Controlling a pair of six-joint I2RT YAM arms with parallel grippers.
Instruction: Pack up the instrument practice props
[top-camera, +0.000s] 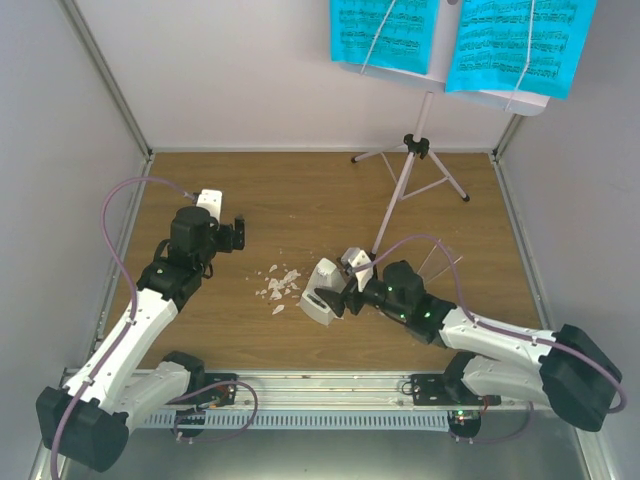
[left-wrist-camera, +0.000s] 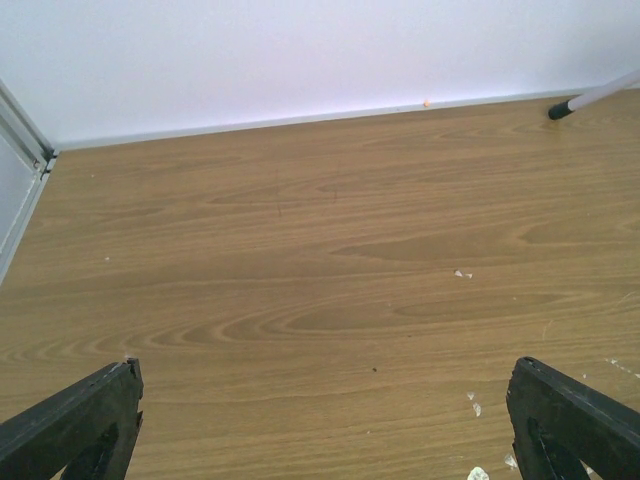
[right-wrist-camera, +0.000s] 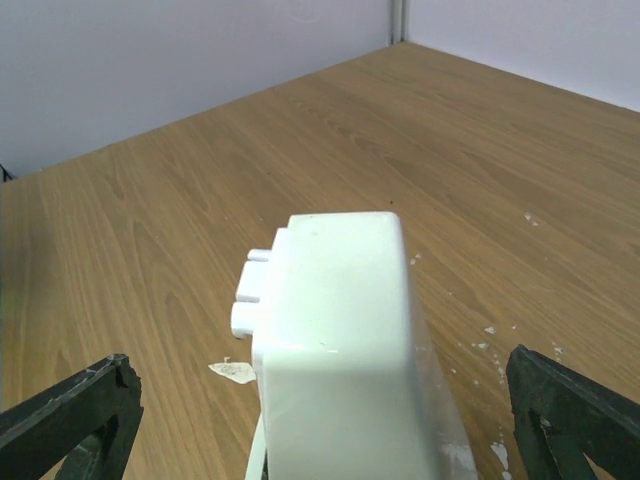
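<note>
Two grippers are seen, each spread to its widest and neither with anything in its hold. The right gripper (top-camera: 348, 286) is held well above the table at the metronome (top-camera: 322, 292), which lies near the middle of the table (top-camera: 300, 200), just beside a scatter of white crumbs (top-camera: 280, 285). In the right wrist view the white body (right-wrist-camera: 335, 330) is framed between the two dark fingers, with clear space on either side. The left gripper (top-camera: 233, 234) is held over bare wood, well apart from every prop. The music stand (top-camera: 415, 150) is placed upright at the back, and the cyan pages (top-camera: 385, 35) are kept on its desk.

The step in hand is judged to be the reach for the metronome, before any grasp is made. For the next move, the jaws would need to be brought evenly about the body and closed before a lift is tried. The smooth casing may be prone to slipping.
</note>
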